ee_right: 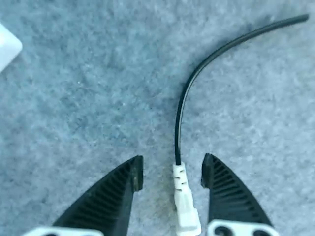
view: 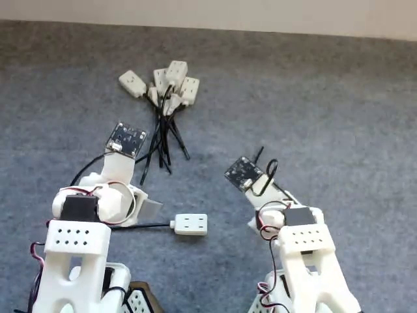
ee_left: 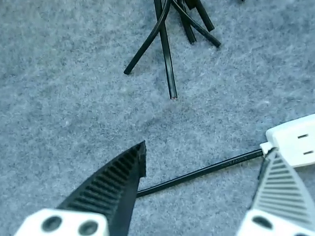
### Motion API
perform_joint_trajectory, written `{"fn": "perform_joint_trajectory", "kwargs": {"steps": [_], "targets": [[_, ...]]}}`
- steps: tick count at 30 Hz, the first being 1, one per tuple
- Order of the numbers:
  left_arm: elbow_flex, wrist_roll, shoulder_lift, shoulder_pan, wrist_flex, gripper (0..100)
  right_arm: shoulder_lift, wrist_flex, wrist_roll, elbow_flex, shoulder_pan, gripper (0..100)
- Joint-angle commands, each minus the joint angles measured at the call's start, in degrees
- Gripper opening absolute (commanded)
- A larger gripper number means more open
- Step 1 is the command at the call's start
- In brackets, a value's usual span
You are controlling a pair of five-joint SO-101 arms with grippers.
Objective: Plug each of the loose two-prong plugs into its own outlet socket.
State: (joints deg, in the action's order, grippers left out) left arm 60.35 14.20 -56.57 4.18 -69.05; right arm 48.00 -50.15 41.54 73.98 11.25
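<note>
Likely a light, rigid plug (ee_right: pixel 184 211) on a limp cord (ee_right: pixel 197 73): best gripped by its white body. The right pincer (ee_right: pixel 172 167) straddles it, partly open; the left pincer (ee_left: pixel 206 152) is wide.

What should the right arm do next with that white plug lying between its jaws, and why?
Probably lower slightly and close the right end effector on the white plug. Its jaws stand open on either side of the plug, which lies between them, not yet gripped, with its black cord curving away. Gripping the plug seems the first step towards carrying it to a socket.
</note>
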Motion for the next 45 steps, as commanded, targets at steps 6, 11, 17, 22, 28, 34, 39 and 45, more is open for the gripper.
{"fn": "perform_joint_trajectory", "kwargs": {"steps": [6,11,17,22,28,34,39,45], "targets": [[-0.2,-0.7,-0.2,0.7,0.9,36,-0.5,1.2,8.6,-0.5,-4.8,18.4],[-0.2,-0.7,-0.2,0.7,0.9,36,-0.5,1.3,11.1,-0.5,-6.4,18.4],[-0.2,-0.7,-0.2,0.6,0.9,36,-0.5,1.3,11.3,-0.3,-4.1,18.3],[-0.2,-0.7,-0.2,0.6,0.9,36,-0.5,1.3,10.9,0.5,-3.3,18.3],[-0.2,-0.7,-0.2,0.6,0.9,36,-0.5,4.2,11.1,4.6,-3.7,18.3],[-0.2,-0.7,-0.2,0.6,0.9,36,-0.5,4.4,11.0,4.3,-4.0,13.5],[-0.2,-0.7,-0.2,0.6,0.9,36,-0.4,6.4,11.1,4.2,-4.0,3.9],[-0.2,-0.7,-0.2,0.6,0.9,36,-0.4,7.0,10.8,4.4,-4.5,1.1]]}}
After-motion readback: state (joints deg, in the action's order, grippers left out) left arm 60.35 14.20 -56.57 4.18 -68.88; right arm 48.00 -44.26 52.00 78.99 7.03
